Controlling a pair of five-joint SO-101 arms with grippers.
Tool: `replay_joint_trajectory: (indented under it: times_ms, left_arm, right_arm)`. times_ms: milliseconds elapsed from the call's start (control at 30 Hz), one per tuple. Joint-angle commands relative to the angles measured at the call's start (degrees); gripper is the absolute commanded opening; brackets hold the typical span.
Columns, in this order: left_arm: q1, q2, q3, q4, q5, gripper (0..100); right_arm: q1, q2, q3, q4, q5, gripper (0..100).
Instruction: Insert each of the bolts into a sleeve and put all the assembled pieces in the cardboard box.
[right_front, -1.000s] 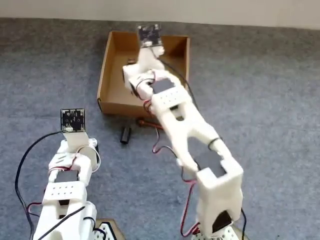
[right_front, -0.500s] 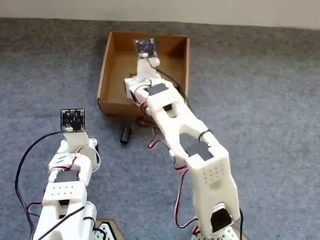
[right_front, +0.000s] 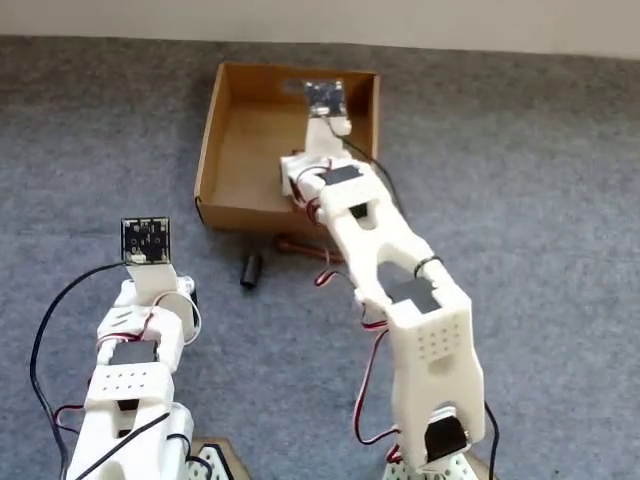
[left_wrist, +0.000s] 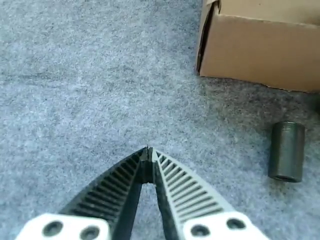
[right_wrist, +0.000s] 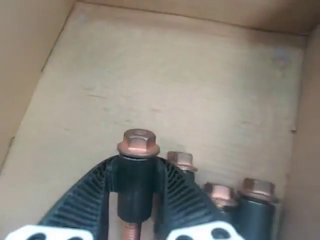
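While your left arm (right_front: 135, 360) sits at 7 o'clock in the high view, its left end effector (left_wrist: 148, 154) is pinched fully closed on nothing above the grey-carpeted counter (left_wrist: 75, 75). It is likely parked there so as not to crowd the other arm. Toward 3 o'clock from it, a loose dark sleeve (right_front: 251, 269) lies on its side. What looks like a bare copper bolt (right_front: 293, 244) lies just beside it along the box's 6 o'clock wall, so you probably have that pair left to assemble. At 12 o'clock sits the cardboard box (right_front: 215, 140). Your right end effector (right_wrist: 137, 167) hangs inside it, clamped around the sleeve of an assembled piece (right_wrist: 134, 187) with the bolt head up. It is held low, probably for a gentle release. Three finished pieces (right_wrist: 257, 200) stand clustered in a box corner just beside it.
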Motion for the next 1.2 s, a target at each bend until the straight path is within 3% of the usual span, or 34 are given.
replay_joint_trajectory:
  times_ms: [0, 367, 900, 1067, 1167]
  left_arm:
    - [-0.13, 0.22, -0.13, -1.05, -0.35, 3]
    - [-0.13, 0.22, -0.13, -1.05, -0.35, 3]
    - [-0.13, 0.22, -0.13, -1.05, -0.35, 3]
    - [-0.13, 0.22, -0.13, -1.05, -0.35, 3]
    - [-0.13, 0.22, -0.13, -1.05, -0.35, 3]
  right_arm:
    - [2.24, -1.71, -0.84, 0.04, 0.00, 0.6]
    - [-1.71, -11.47, -0.31, 1.63, 0.00, 0.6]
    - [-3.03, -2.42, -0.84, 5.32, -1.76, 1.1]
    - [-2.86, -2.42, -0.92, 9.63, -9.23, 17.3]
    - [-2.86, -2.59, -0.92, 9.71, -9.41, 15.7]
